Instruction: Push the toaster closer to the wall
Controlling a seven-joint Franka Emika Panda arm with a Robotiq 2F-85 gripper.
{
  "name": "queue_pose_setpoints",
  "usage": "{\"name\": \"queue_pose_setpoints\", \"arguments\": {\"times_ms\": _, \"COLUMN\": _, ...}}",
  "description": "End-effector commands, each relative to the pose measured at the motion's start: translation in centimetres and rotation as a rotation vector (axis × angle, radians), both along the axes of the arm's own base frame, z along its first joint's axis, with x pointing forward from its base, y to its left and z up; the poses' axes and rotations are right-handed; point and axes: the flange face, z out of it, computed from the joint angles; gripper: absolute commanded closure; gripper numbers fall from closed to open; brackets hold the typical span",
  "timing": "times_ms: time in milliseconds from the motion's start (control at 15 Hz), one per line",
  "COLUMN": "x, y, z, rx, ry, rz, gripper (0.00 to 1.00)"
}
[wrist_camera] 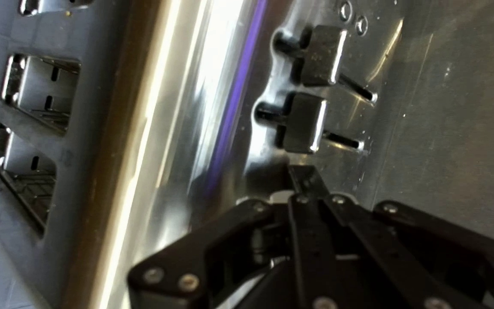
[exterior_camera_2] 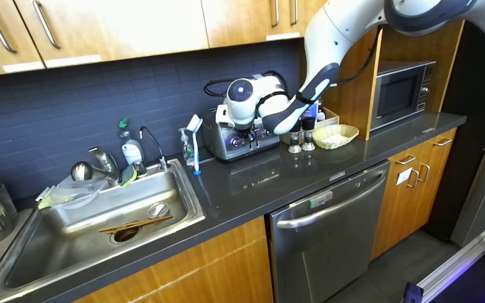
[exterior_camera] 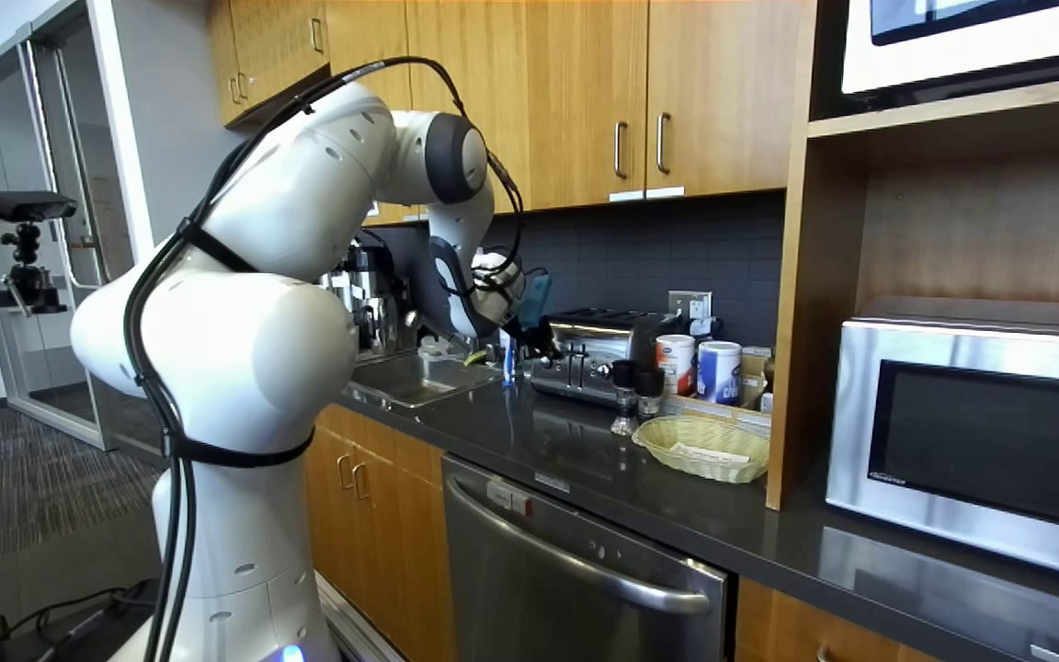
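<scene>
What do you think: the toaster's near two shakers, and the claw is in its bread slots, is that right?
Not quite. The toaster is near two shakers, but the gripper isn't in the bread slots: the wrist view shows it at the toaster's front, beside two levers.

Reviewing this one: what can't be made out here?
Wrist view: dark shadow hides whether the gripper touches the toaster.
Both exterior views: the toaster's body hides any gap to the wall.
In an exterior view, top and right edges cut off the white upper-shelf appliance.
Both exterior views: print on the dishwasher label is too small.
</scene>
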Motion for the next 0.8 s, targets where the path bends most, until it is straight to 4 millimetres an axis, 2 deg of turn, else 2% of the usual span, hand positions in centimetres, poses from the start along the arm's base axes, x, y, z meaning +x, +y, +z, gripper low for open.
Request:
{"name": "queue_pose_setpoints", "arguments": {"times_ms": 0, "x": 0.04, "y": -0.87, "z": 0.64, "rx": -0.009, "ry": -0.016, "rz": -0.014, "gripper": 1.0}}
{"name": "queue_pose_setpoints", "arguments": {"times_ms": 733, "x": 0.52, "y": -0.53, "z": 0.35, "rx": 0.004, "ry": -0.029, "rz": 0.001, "gripper": 1.0}}
